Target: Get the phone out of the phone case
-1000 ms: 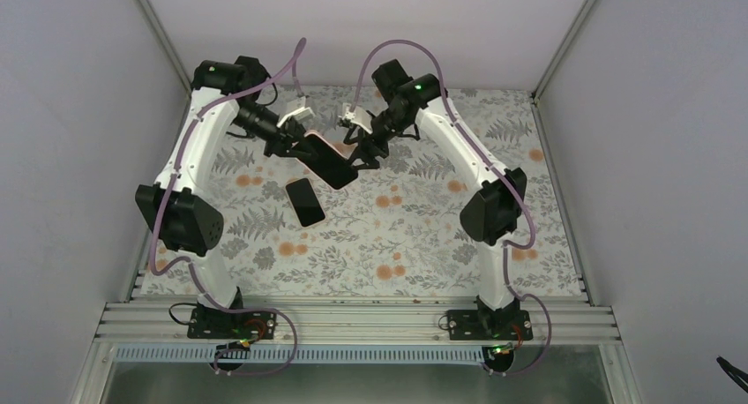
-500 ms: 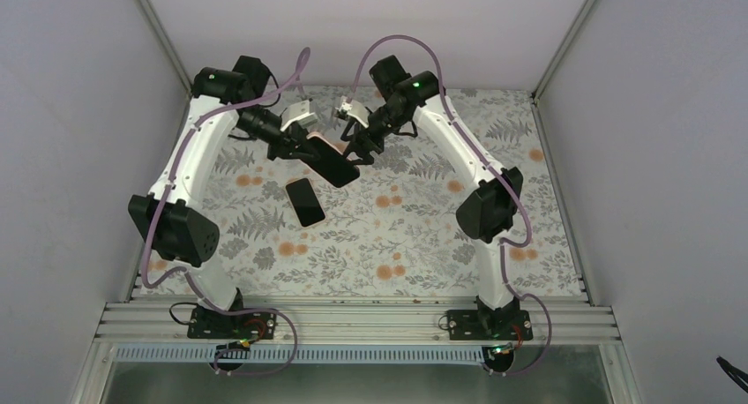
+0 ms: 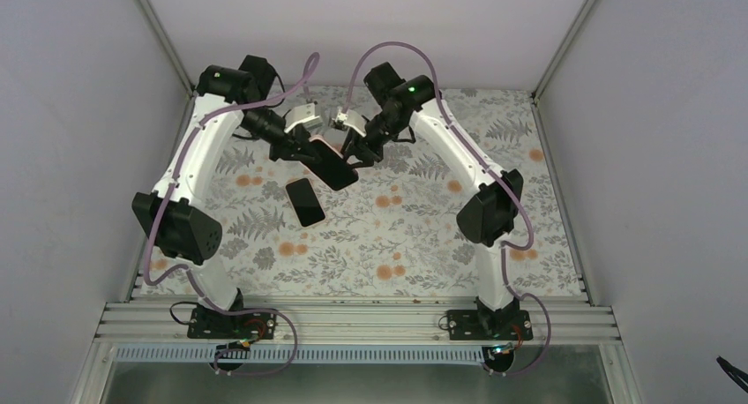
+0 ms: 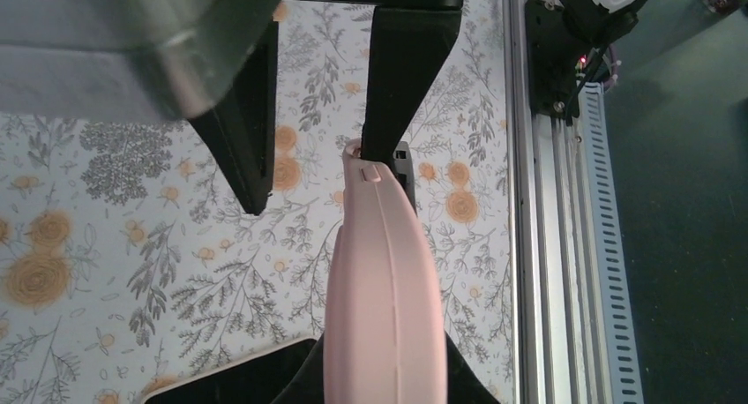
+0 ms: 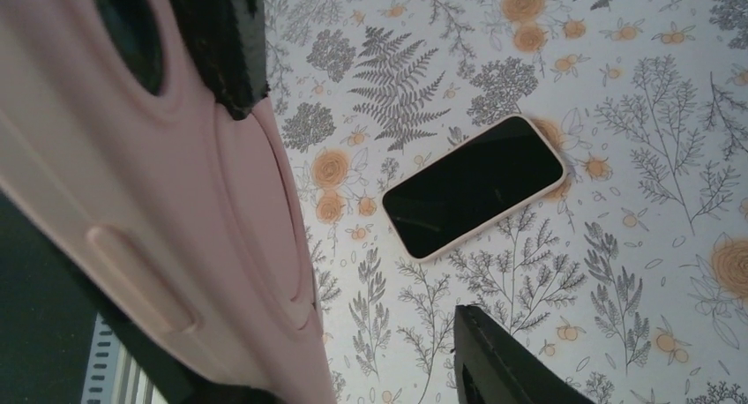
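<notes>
The pink phone case (image 3: 332, 163) is held in the air, tilted, by my left gripper (image 3: 304, 148), which is shut on one end of it. In the left wrist view the case (image 4: 385, 298) shows edge-on between the fingers. My right gripper (image 3: 355, 146) is open at the case's other end; in the left wrist view one of its fingers (image 4: 401, 78) touches the case tip and the other (image 4: 247, 139) stands apart. The phone (image 3: 305, 201) lies flat on the table, screen up, below the case. It also shows in the right wrist view (image 5: 474, 185), beside the case (image 5: 176, 228).
The floral table mat (image 3: 415, 236) covers the table. Grey walls close in the left, right and back. An aluminium rail (image 3: 353, 320) with the arm bases runs along the near edge; it also shows in the left wrist view (image 4: 534, 272).
Both grippers and the case have barely moved. The left gripper keeps its hold on the case. The phone on the table has not moved.
</notes>
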Controlling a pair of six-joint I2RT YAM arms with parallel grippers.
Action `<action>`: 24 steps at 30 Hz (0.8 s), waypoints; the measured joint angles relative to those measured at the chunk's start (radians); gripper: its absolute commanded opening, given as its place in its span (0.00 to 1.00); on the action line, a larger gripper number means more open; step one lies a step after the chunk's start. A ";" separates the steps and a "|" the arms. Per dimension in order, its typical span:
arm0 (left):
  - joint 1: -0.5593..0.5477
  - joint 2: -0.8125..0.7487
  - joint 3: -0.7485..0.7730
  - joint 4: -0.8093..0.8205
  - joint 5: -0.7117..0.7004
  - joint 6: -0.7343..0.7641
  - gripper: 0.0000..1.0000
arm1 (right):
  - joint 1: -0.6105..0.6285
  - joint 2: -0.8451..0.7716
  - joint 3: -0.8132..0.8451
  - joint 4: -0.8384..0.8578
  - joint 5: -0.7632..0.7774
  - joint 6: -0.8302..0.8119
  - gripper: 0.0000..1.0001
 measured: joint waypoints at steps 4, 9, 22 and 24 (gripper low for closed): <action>-0.008 -0.001 0.003 -0.003 -0.015 -0.002 0.23 | 0.014 -0.035 -0.044 0.003 0.014 0.021 0.29; -0.035 -0.013 -0.018 0.059 0.011 -0.012 0.47 | 0.047 -0.071 -0.080 0.063 0.000 0.091 0.04; -0.026 -0.084 -0.054 0.226 0.036 -0.023 0.85 | 0.036 -0.102 -0.147 0.184 -0.105 0.192 0.03; -0.015 -0.085 -0.050 0.234 0.036 -0.029 1.00 | 0.030 -0.112 -0.154 0.207 -0.117 0.199 0.03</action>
